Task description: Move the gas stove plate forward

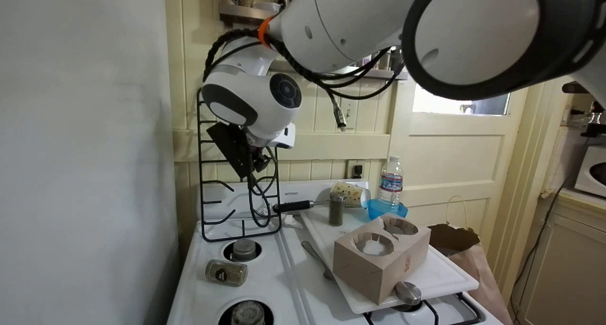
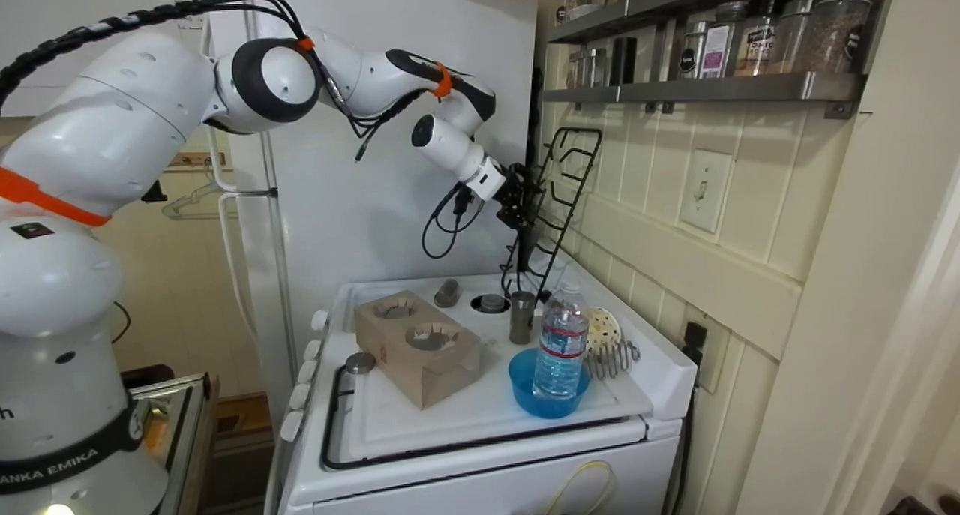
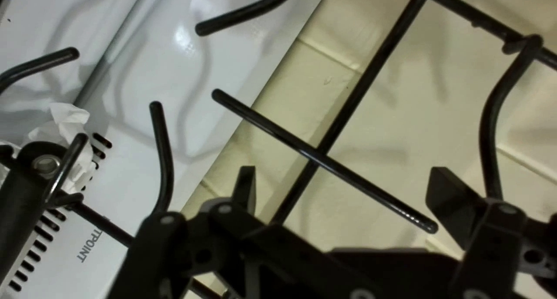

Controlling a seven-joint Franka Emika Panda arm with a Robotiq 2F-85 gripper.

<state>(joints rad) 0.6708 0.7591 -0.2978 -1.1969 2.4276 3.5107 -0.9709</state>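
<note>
The gas stove plate is a black grate that stands nearly upright at the back of the stove, leaning toward the wall. It shows in both exterior views (image 1: 214,162) (image 2: 568,219), and its bars and prongs fill much of the wrist view (image 3: 322,157). My gripper (image 2: 521,200) is in front of the grate's middle part. In the wrist view my gripper (image 3: 346,194) is open, with a slanting bar of the grate between its fingers. The bar's end lies close to the right finger; I cannot tell if they touch. In an exterior view the wrist hides the fingertips.
A fridge (image 2: 390,163) stands beside the stove. A spice jar (image 1: 226,273) lies near the burners. A white board (image 1: 445,273) bears a cardboard holder (image 1: 360,273), a standing jar (image 1: 336,211) and a bottle (image 1: 390,183) in a blue bowl (image 1: 374,209). A black handle (image 3: 19,203) lies behind the grate.
</note>
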